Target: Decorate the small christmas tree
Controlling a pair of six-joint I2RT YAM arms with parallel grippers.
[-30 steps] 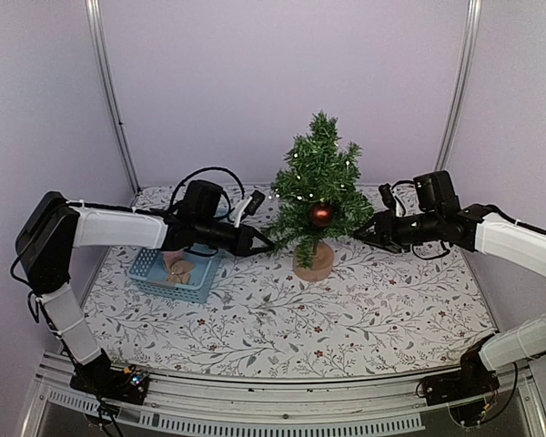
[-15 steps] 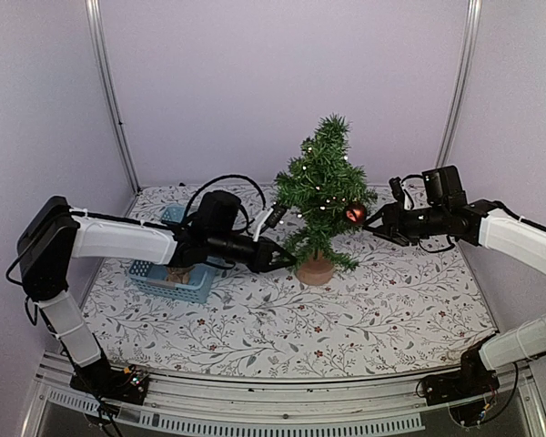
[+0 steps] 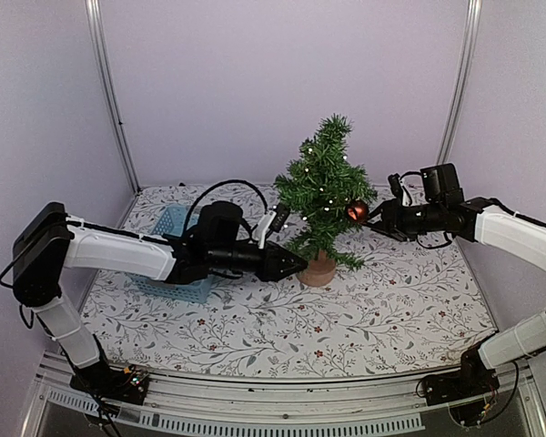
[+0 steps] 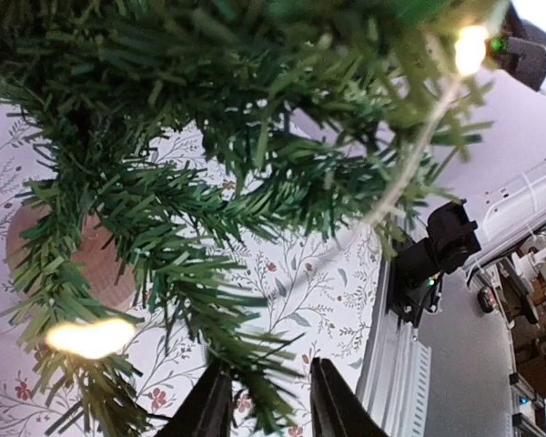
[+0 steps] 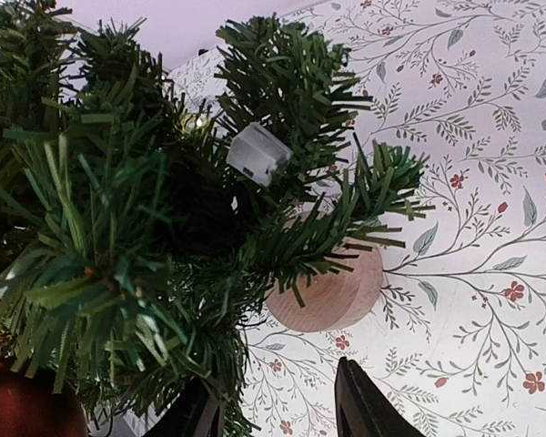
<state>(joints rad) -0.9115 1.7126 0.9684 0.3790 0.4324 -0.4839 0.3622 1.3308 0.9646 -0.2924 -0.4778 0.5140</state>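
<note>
At the left of the table [image 3: 382, 314], my left arm stretches out across the flowered cloth, passing in front of the blue basket [image 3: 166, 221]. Its left gripper [image 3: 291, 265] is well above the table in front of the small christmas tree [image 3: 326, 182], at the tips of the lower branches. From the left wrist camera I see its fingers [image 4: 209, 405] standing a little apart, with a sprig of needles hanging down between them. They are not pinched on it, and I see nothing else in their grasp. A lit bulb [image 4: 89, 337] glows among the branches close to that camera.

The tree stands upright near the middle of the table, slightly toward the back, taller than the basket. A red bauble [image 3: 356, 212] hangs on its right side.

Further right, the right gripper [image 3: 374, 218] reaches in level with the bauble, its tips just beside it. The right wrist camera shows the jaws partly apart, one finger brushing the needles, with bare cloth showing in the gap. The bauble lies off to one side of the fingers, not between them.
</note>
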